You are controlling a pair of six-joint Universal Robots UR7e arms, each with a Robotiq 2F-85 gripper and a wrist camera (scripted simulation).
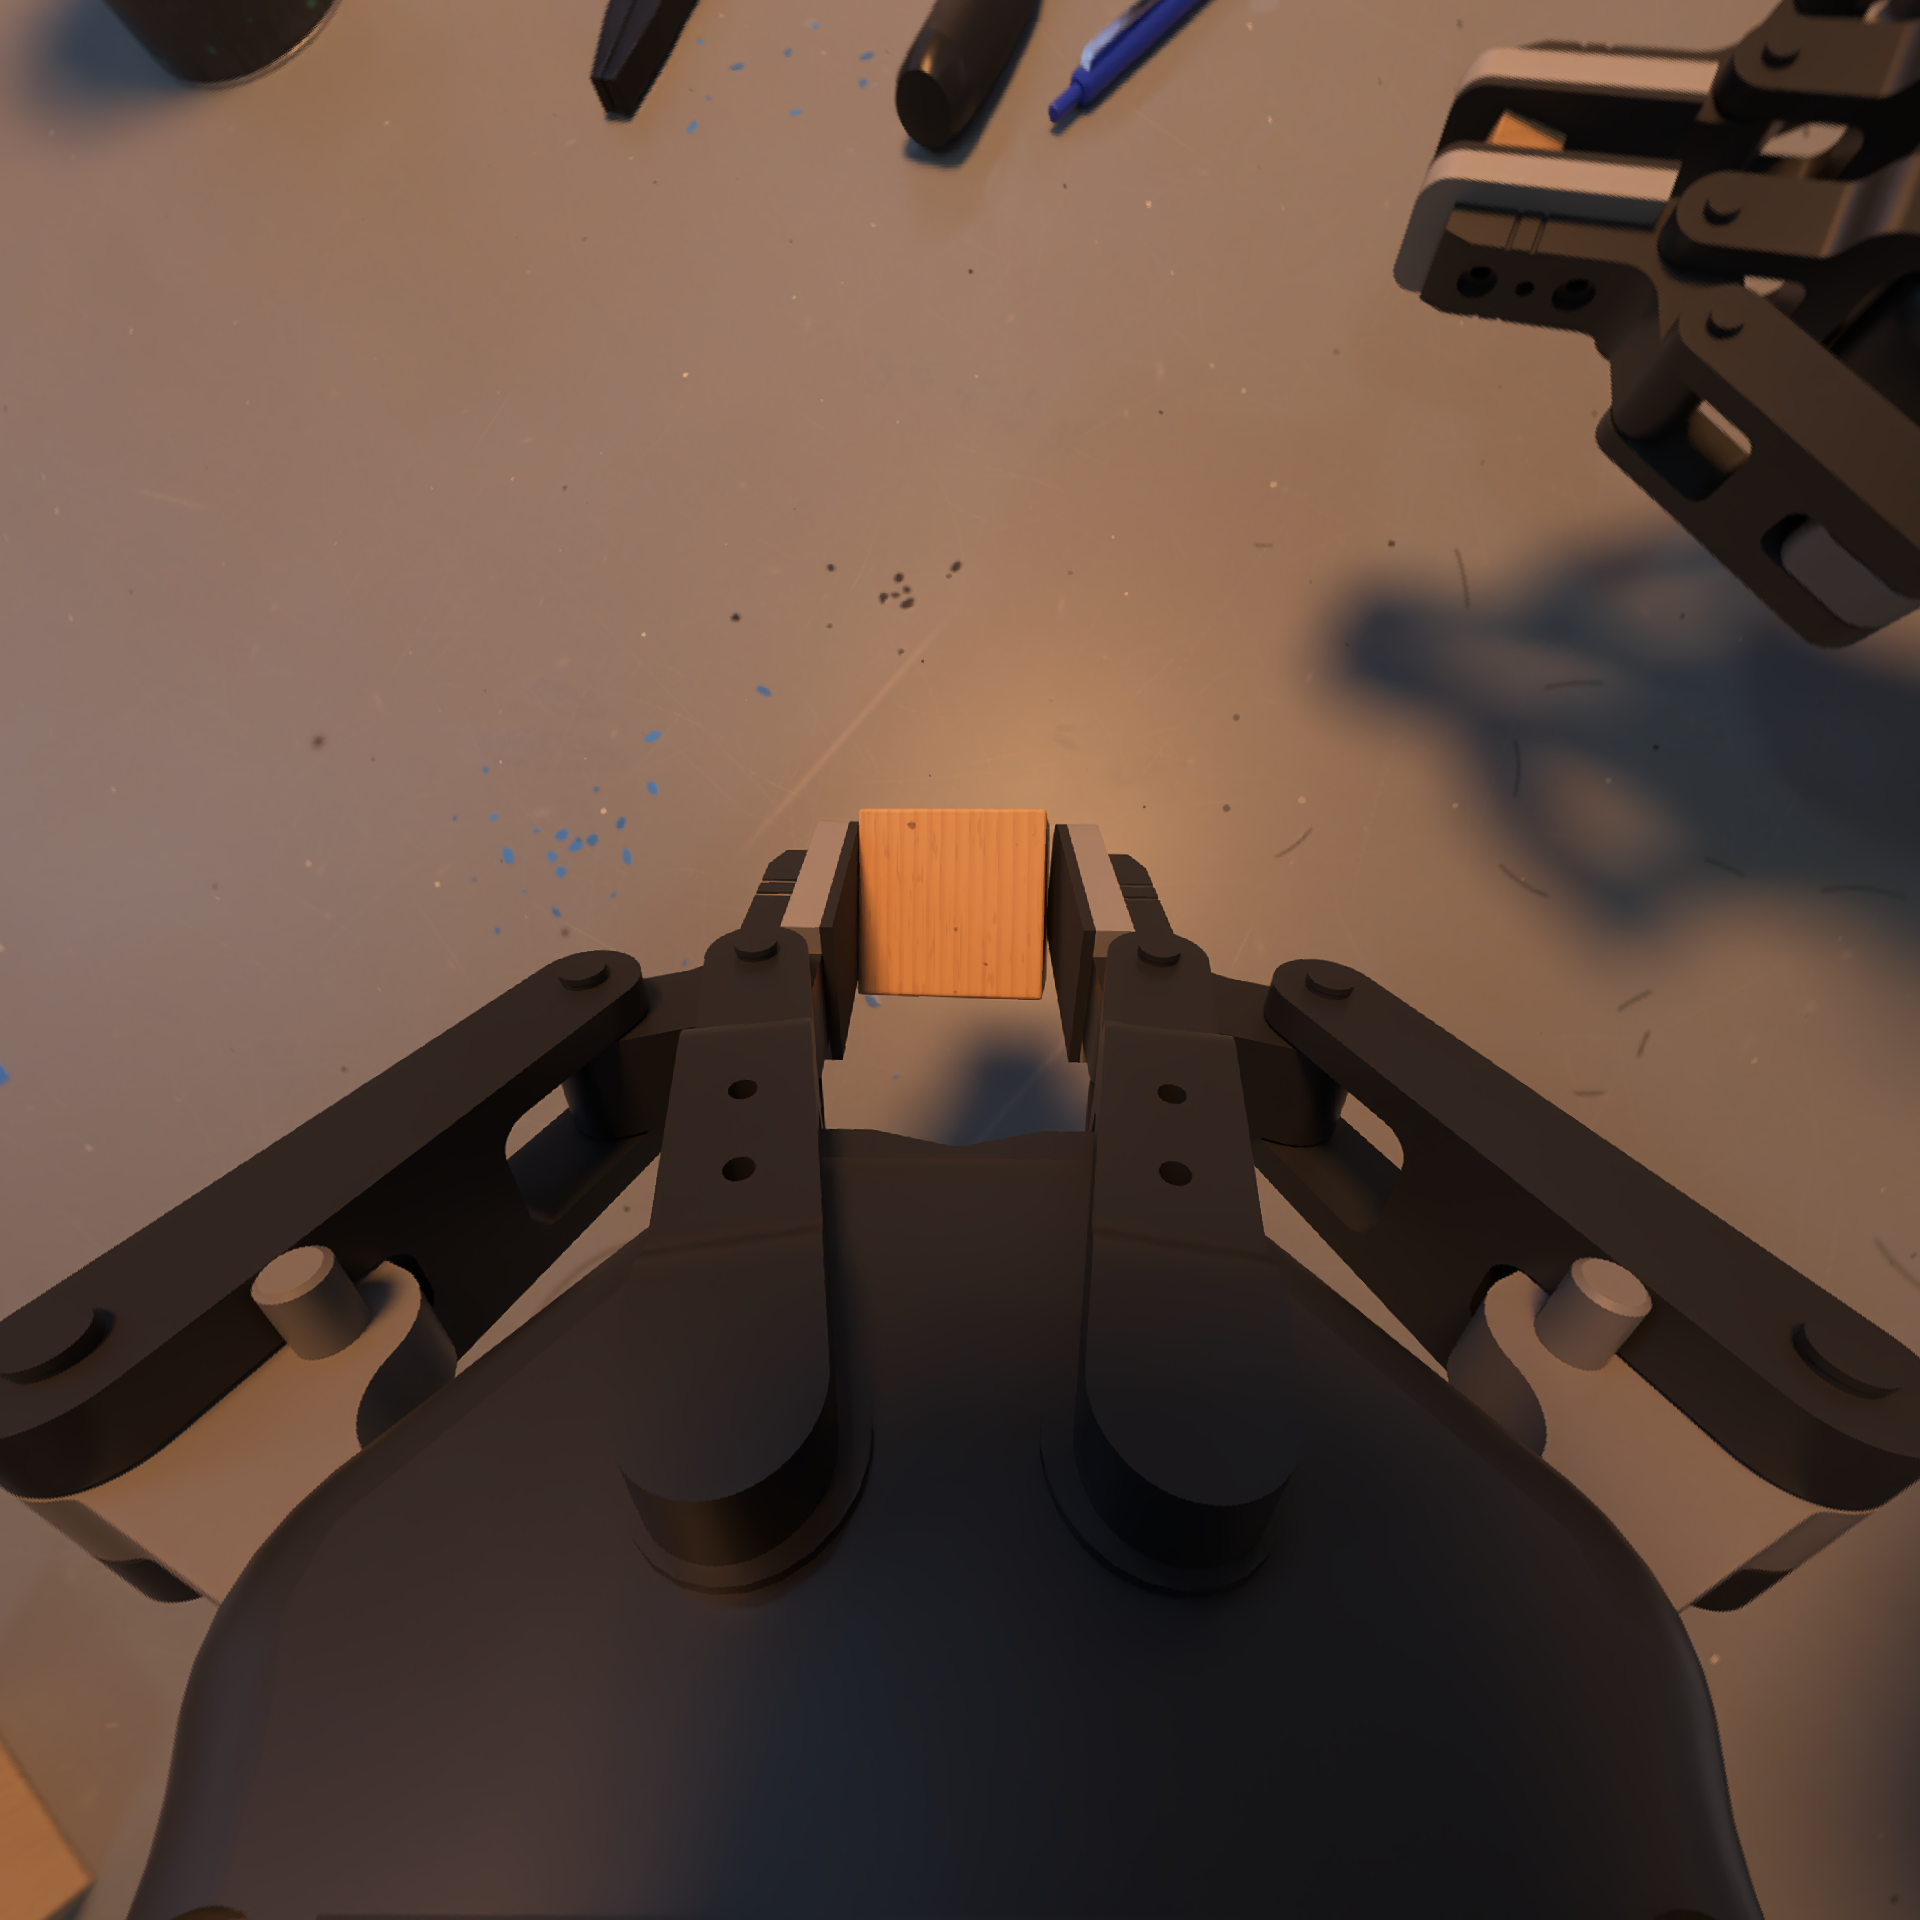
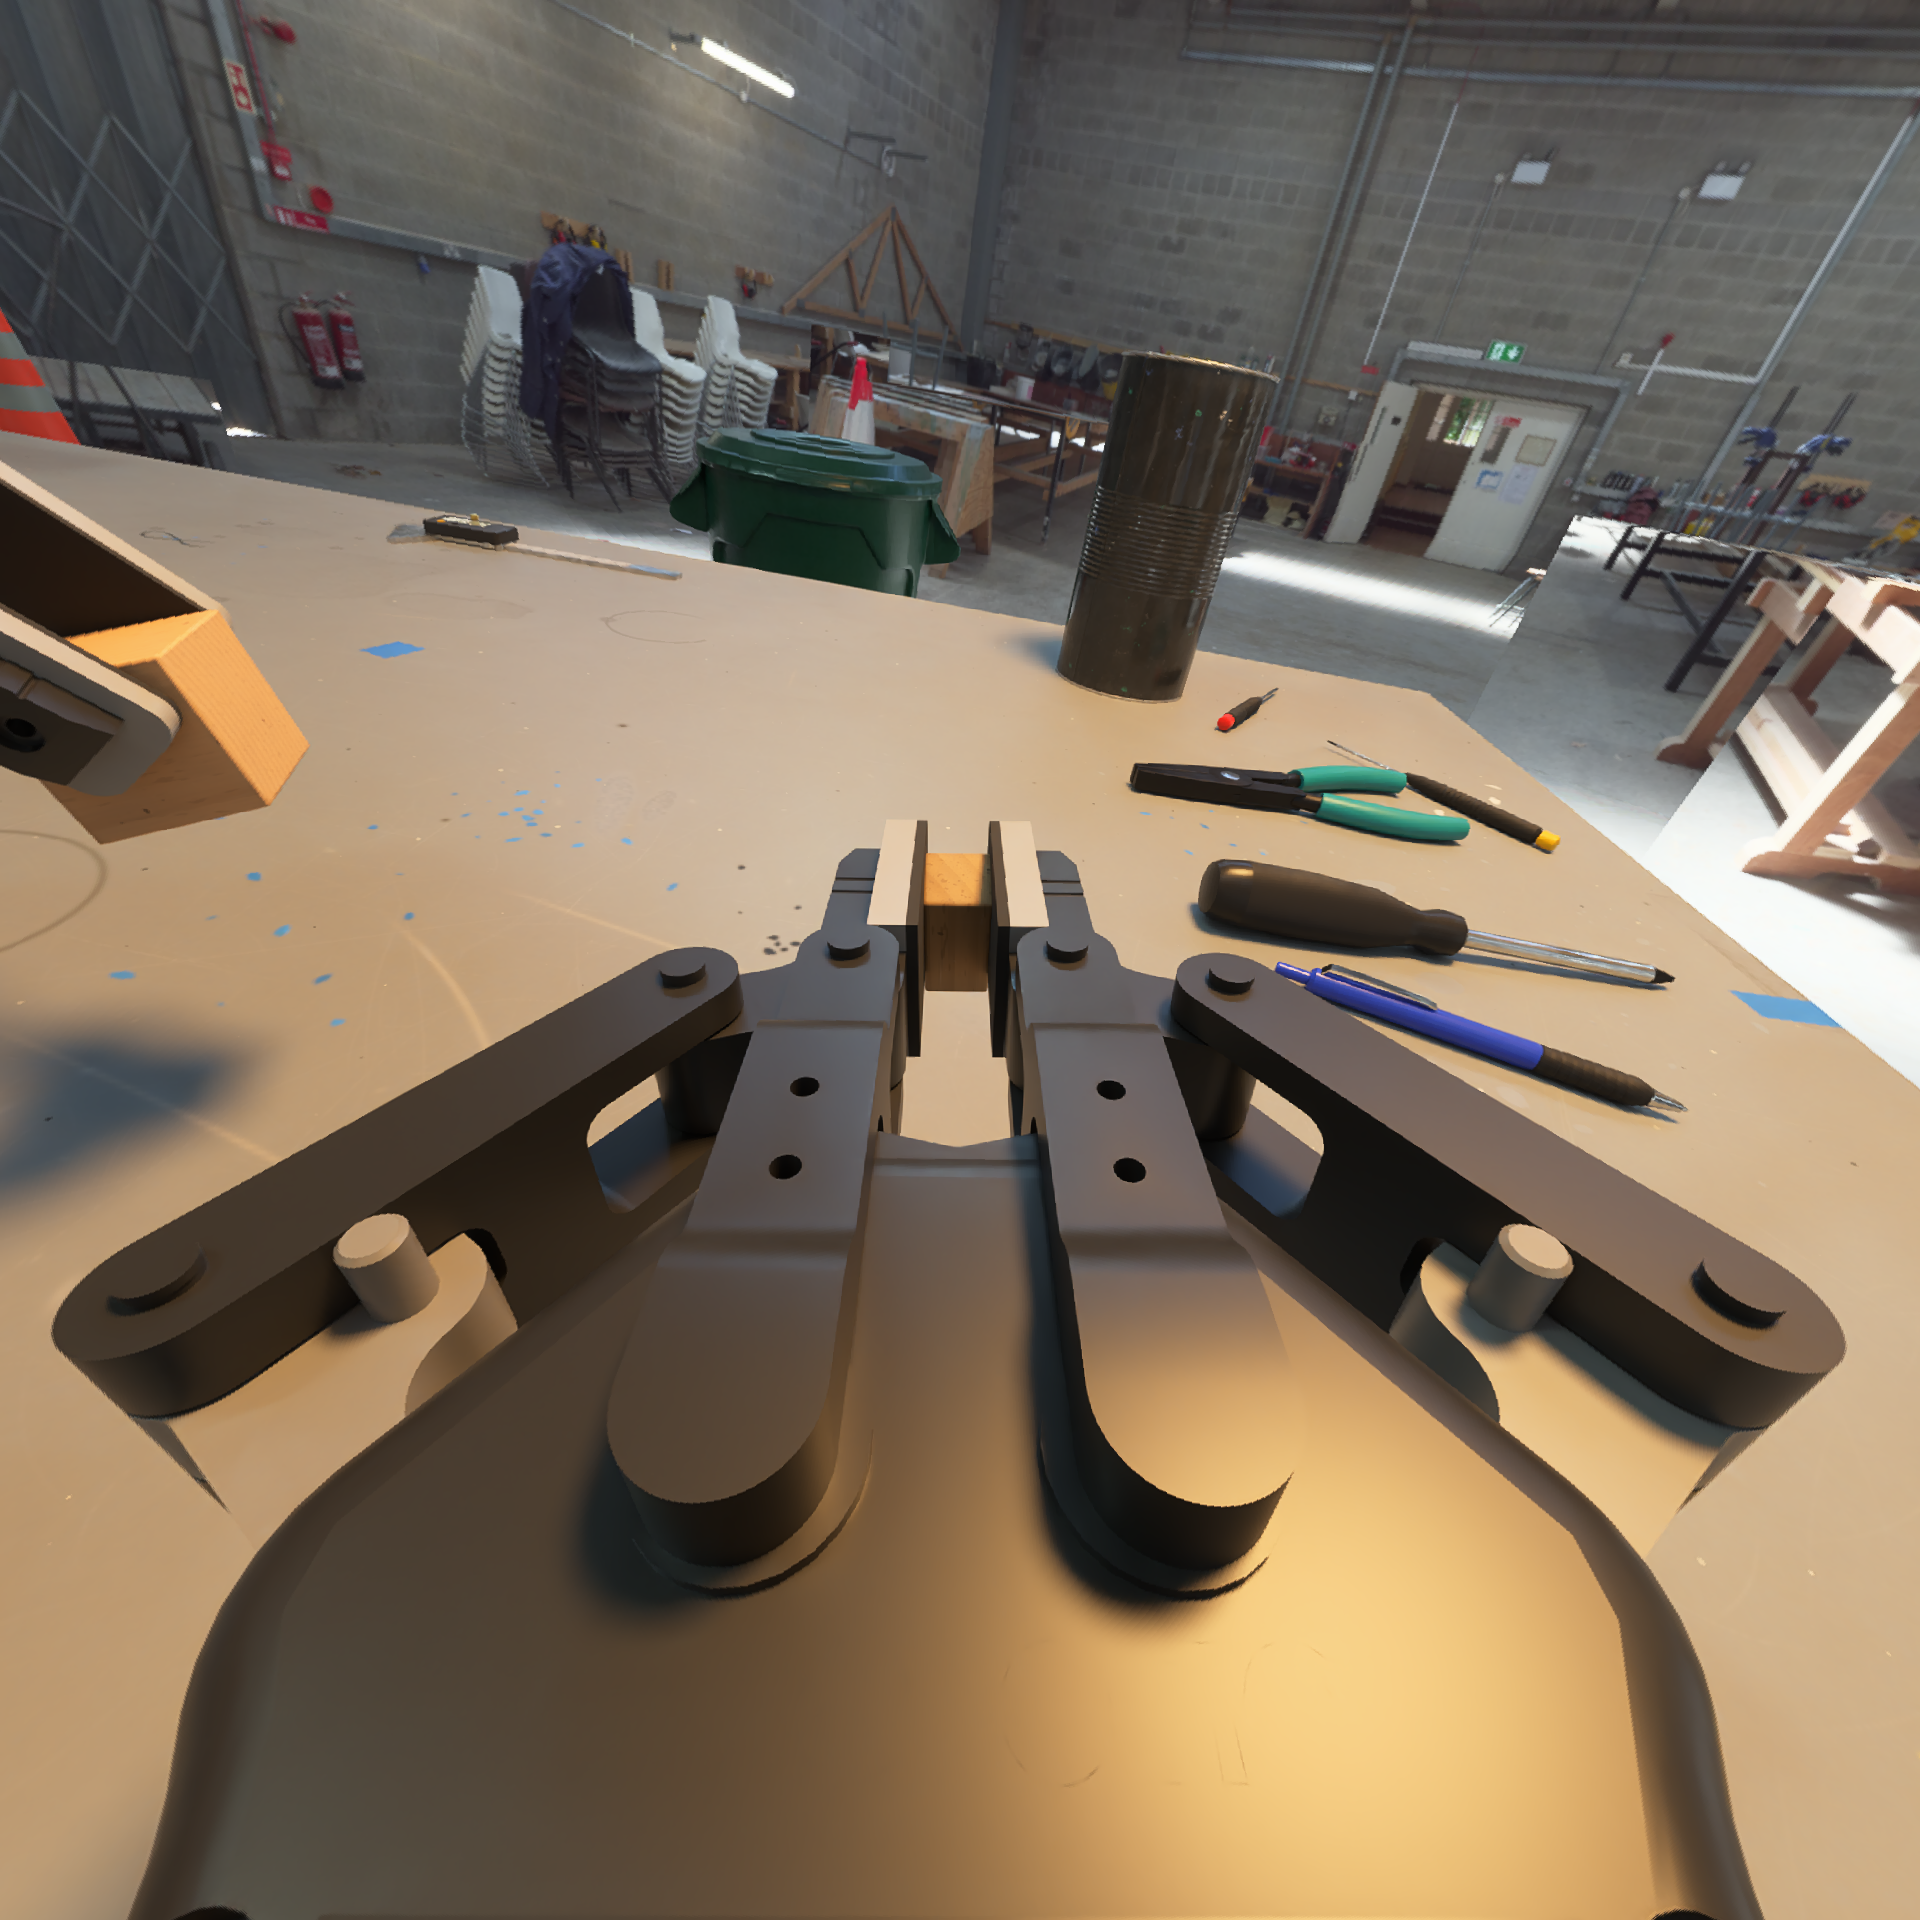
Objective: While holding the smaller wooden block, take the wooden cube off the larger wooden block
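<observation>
My left gripper (image 1: 951, 904) is shut on a wooden block (image 1: 951, 902) and holds it above the table, with a shadow under it. The same block (image 2: 197, 717) and the left gripper's fingers (image 2: 62, 717) show at the left edge of the right wrist view. My right gripper (image 2: 956, 883) is shut on a small wooden block (image 2: 954, 920), held clear of the table. It also shows at the top right of the left wrist view (image 1: 1455, 187), with a sliver of the small block between its fingers. A corner of another wooden piece (image 1: 31, 1839) shows at the bottom left.
On the tan table (image 2: 623, 727) stand a dark can (image 2: 1164, 530), green-handled pliers (image 2: 1309, 795), a black-handled screwdriver (image 2: 1351, 914) and a blue pen (image 2: 1455, 1029) to my right. A ruler tool (image 2: 499, 535) lies at the far edge. The table's edge runs along the right.
</observation>
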